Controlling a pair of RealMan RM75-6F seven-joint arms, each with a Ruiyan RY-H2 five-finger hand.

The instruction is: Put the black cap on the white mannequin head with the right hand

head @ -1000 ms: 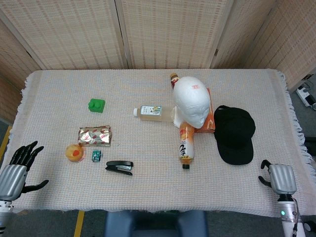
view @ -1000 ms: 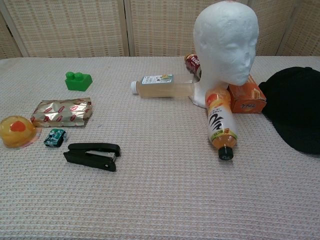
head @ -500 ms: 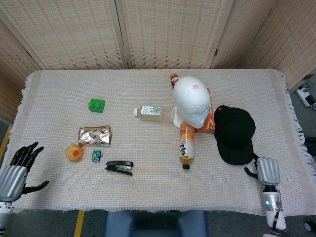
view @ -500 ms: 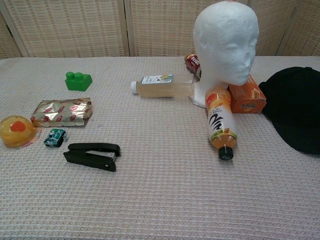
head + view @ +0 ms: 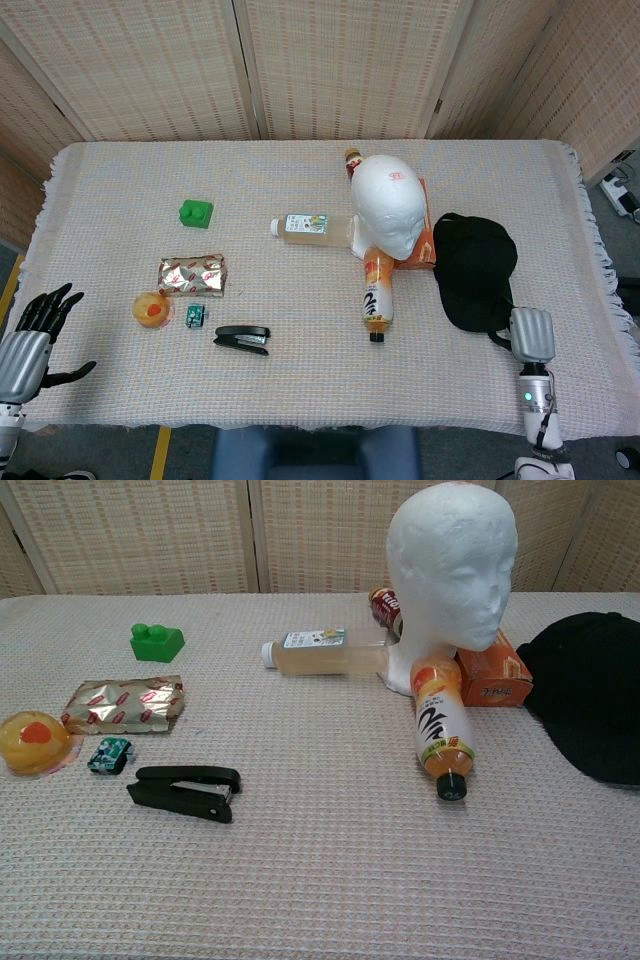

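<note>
Floppy black cap [image 5: 474, 270], smooth white mannequin head [image 5: 390, 202]

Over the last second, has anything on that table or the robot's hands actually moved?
The right hand slid in from the table's near right corner toward the black cap and now sits at its near edge; whether it touches is unclear. The cap itself shifted slightly. The left hand barely moved, fingers spread. The white mannequin head, bottles and black stapler stayed put.
</note>
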